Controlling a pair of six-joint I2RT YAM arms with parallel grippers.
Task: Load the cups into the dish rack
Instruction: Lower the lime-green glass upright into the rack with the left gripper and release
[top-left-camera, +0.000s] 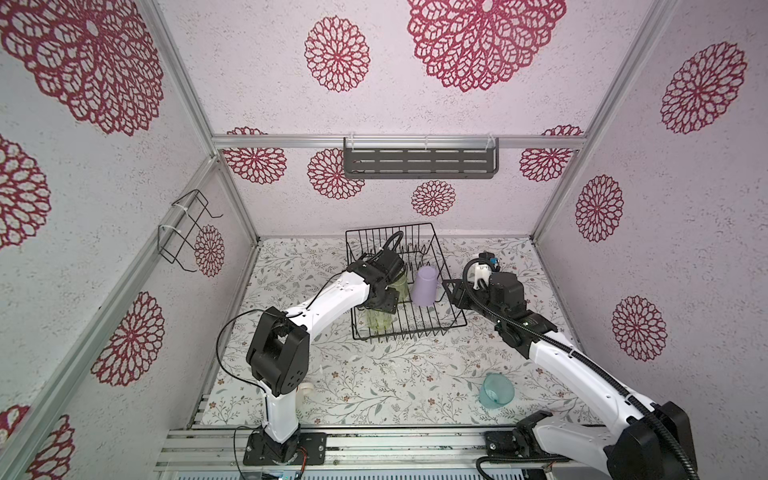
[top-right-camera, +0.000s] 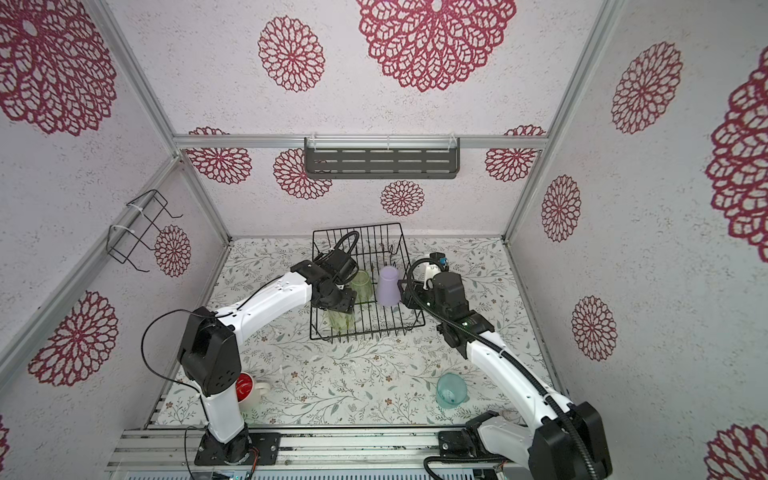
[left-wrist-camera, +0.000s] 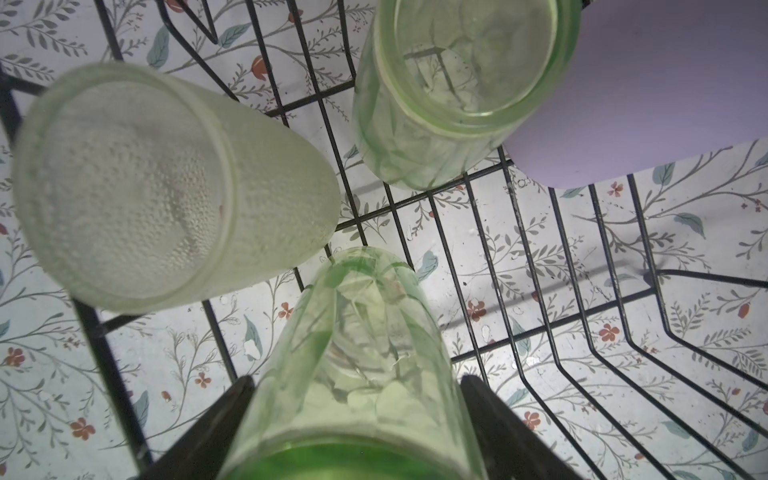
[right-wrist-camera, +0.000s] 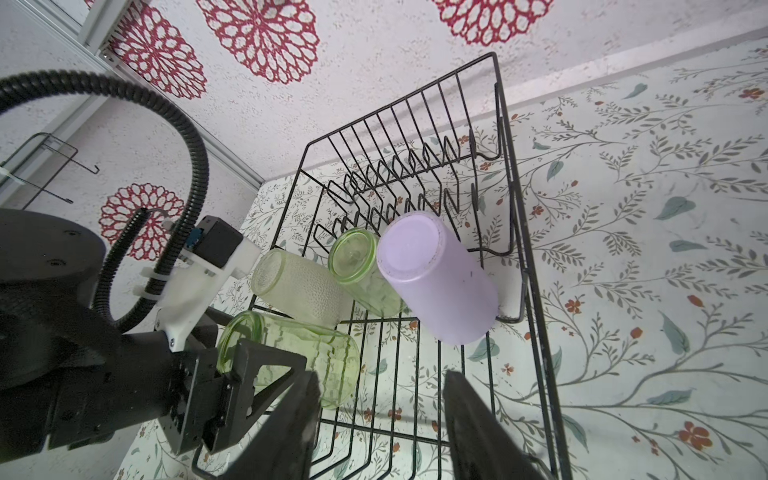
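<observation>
- Your left gripper (left-wrist-camera: 355, 381) reaches into the near left of the rack (top-left-camera: 419, 249). Its jaws flank the glass (left-wrist-camera: 353, 332), which stands mouth down. You cannot tell whether they press it.
- Your right gripper (right-wrist-camera: 380, 376) hangs just right of the rack, jaws apart with nothing between them.
- Three more cups are in the rack, bases up: the frosted cup (right-wrist-camera: 299, 291) on the left, then the green cup (right-wrist-camera: 365, 274) and lilac cup (top-left-camera: 426, 286) side by side to its right.
- The teal cup (top-left-camera: 496, 390) is on the table (top-left-camera: 374, 374), near right.
- The mug (top-right-camera: 249, 388) sits near left, half hidden by your left arm (top-right-camera: 220, 399).
</observation>
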